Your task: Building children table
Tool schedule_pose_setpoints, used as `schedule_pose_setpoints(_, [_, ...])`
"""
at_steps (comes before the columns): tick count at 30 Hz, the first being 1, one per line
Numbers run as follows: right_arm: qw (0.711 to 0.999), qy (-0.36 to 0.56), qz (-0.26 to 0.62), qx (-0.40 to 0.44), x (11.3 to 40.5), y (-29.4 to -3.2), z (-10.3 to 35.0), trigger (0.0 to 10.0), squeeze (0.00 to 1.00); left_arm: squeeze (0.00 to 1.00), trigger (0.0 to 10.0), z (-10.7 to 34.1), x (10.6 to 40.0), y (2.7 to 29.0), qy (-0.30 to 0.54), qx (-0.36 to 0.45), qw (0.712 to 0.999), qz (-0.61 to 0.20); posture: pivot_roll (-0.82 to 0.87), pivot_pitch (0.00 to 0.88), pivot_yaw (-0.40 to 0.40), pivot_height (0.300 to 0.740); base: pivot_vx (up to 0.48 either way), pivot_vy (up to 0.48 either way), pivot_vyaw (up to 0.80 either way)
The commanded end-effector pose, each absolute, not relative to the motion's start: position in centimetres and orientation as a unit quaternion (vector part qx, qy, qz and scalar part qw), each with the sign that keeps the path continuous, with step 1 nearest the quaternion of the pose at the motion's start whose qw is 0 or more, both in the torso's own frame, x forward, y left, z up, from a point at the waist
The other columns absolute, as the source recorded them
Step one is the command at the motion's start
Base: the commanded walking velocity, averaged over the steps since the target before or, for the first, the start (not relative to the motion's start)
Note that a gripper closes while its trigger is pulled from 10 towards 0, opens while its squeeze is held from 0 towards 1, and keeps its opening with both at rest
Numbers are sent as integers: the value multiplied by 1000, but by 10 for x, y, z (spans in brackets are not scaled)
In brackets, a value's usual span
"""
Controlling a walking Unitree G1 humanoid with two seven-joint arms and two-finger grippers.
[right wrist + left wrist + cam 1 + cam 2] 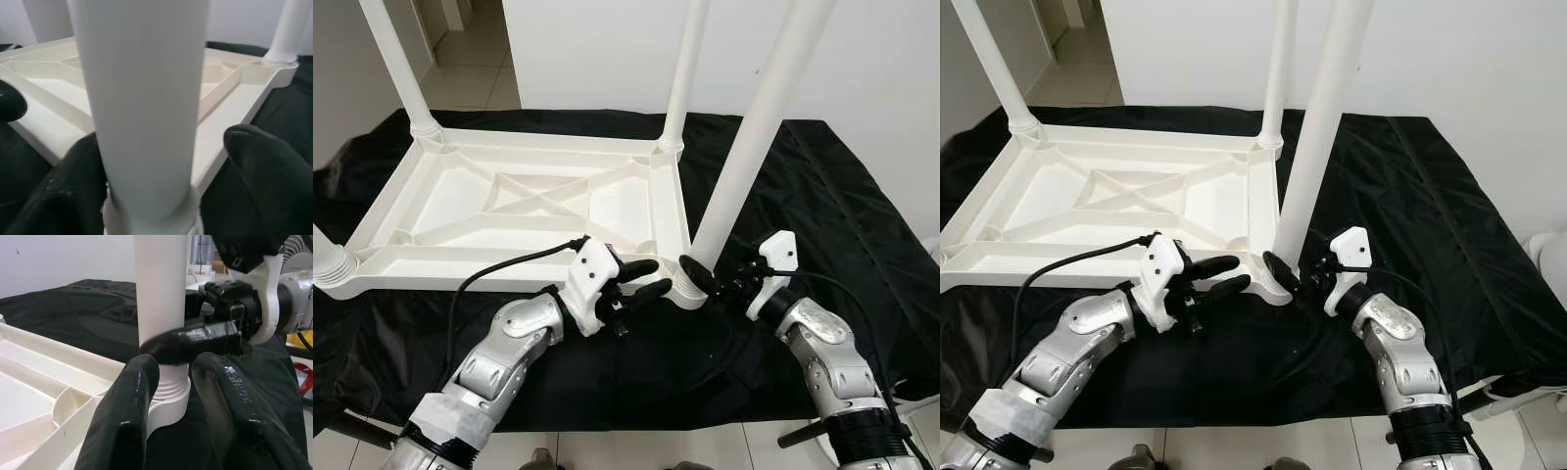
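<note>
Right gripper (700, 279) has its two black fingers set on either side of the near white table leg (749, 147), low down by its threaded base in the corner socket (168, 399), one finger against the leg and the other's contact uncertain. Left gripper (644, 278) hovers just beside that corner with its fingers parted and nothing between them. White upturned tabletop (509, 211) lies ribbed side up on the black cloth (842, 196), further legs standing at other corners, a white wall behind and tiled floor at the cloth's near edge.
</note>
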State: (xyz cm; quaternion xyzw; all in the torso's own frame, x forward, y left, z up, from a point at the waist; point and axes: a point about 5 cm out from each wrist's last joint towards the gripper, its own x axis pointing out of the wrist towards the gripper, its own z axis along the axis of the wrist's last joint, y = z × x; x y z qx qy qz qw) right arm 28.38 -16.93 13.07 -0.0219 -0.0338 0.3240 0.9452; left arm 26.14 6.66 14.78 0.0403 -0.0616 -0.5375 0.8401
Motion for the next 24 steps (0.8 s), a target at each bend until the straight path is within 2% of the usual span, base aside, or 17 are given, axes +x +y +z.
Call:
schedule_pose_setpoints(1, [943,-25,330,-24,287,-168,128,4824,0,0,10000,146,254,61,-57,58,783,-616,28,0,-29,740,0,0,0])
schedule_pose_setpoints(2, [943,-25,330,-24,287,-168,128,4824,0,0,10000,146,254,61,-57,58,783,-616,28,0,-29,740,0,0,0])
schedule_pose_setpoints(3, [941,-22,336,-23,289,-165,126,3451,0,0,10000,147,253,59,-56,57,781,-620,29,0,-28,740,0,0,0])
schedule_pose_setpoints(5, [941,-22,336,-23,289,-165,126,3451,0,0,10000,147,253,59,-56,57,781,-620,29,0,-28,740,0,0,0])
schedule_pose_setpoints(6, [940,-15,341,-21,292,-163,123,0,0,0,10000,147,252,56,-54,58,776,-626,31,0,-27,740,0,0,0])
schedule_pose_setpoints(16, [946,8,324,-9,296,-168,112,0,0,0,10000,146,251,50,-61,63,771,-631,34,0,-29,740,0,0,0])
schedule_pose_setpoints(17, [952,6,307,-12,294,-169,112,7961,0,0,10000,146,252,49,-61,62,772,-630,33,0,-31,740,0,0,0])
schedule_pose_setpoints(18, [958,5,287,-10,292,-171,113,10000,0,0,10000,147,252,48,-63,61,773,-629,33,0,-34,740,0,0,0])
schedule_pose_setpoints(20, [958,5,287,-10,292,-171,113,10000,0,0,10000,147,252,48,-63,61,773,-629,33,0,-34,740,0,0,0])
schedule_pose_setpoints(24, [973,-6,232,2,288,-172,117,10000,0,0,10000,147,253,47,-64,57,775,-626,27,0,-35,740,0,0,0])
